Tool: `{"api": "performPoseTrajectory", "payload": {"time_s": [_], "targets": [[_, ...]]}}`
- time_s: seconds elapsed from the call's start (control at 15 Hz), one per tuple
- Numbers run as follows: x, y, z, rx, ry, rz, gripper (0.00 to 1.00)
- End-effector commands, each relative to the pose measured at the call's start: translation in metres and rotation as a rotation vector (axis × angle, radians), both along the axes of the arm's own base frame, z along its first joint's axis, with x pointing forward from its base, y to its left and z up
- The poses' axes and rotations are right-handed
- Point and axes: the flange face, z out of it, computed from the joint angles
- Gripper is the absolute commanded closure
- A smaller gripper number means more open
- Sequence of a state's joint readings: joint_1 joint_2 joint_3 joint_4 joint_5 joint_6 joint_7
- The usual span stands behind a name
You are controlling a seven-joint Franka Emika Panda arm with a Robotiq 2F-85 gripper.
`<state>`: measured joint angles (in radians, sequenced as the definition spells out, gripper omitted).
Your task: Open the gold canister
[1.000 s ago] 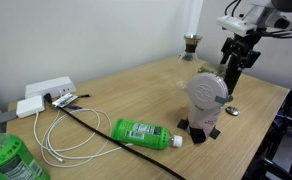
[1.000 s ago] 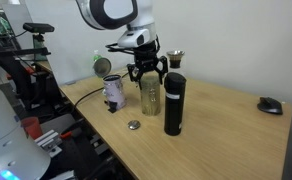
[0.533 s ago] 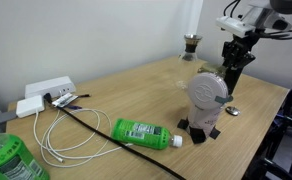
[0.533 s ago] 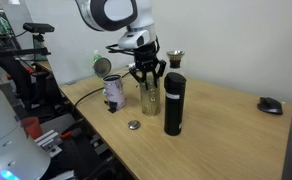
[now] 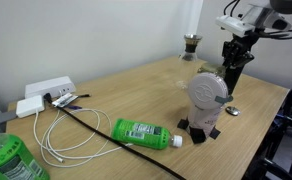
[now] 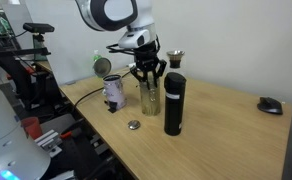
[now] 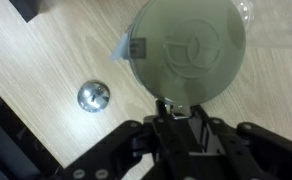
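In an exterior view the gripper [image 6: 149,72] hangs at the near edge of the canister [image 6: 149,98], which stands on the table [image 6: 226,125]. The fingers are part open and reach down to the canister's top. I see no sign that they have clamped on it. The canister is upright, its long axis vertical, its top pointing up. A black flask [image 6: 174,103] stands just beside it, to one side of the gripper. A small metal disc [image 6: 134,125] lies on the table, lower and nearer the camera than the gripper; whether it belongs to the canister I cannot tell.

In an exterior view from across the table the gripper [image 5: 231,68] points downward behind a pale pink canister with its lid open [image 5: 208,92], which hides nearly all of the canister below it.

In the wrist view the gripper [image 7: 181,118] comes in from the bottom edge, its linkages only part open. Just ahead of it, the round top of the canister [image 7: 186,48] faces the camera squarely, so the axis runs roughly parallel to the gripper's own line. The top looks whole and seated. The small disc [image 7: 93,96] lies off to the side on the wood.

As I judge it, the approach and lining-up are done, while the opening itself has not begun: closing on the lid, then loosening and lifting it, are all left
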<state>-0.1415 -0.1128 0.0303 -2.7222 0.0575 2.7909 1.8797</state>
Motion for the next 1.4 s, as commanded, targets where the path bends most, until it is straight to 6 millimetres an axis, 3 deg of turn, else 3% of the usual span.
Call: {"api": "performPoseTrajectory", "payload": {"time_s": [0.0,0.07,0.13,0.2,1.33], "targets": [[0.002,0.004,-0.002,0.002,-0.014,-0.005,0.71],[0.002,0.004,-0.001,0.002,-0.015,-0.003,0.76],[0.002,0.004,-0.001,0.000,-0.016,0.000,0.94],[0.002,0.004,-0.001,-0.001,-0.018,0.000,0.96],[0.007,0.017,0.005,-0.058,0.007,0.061,0.94]]}}
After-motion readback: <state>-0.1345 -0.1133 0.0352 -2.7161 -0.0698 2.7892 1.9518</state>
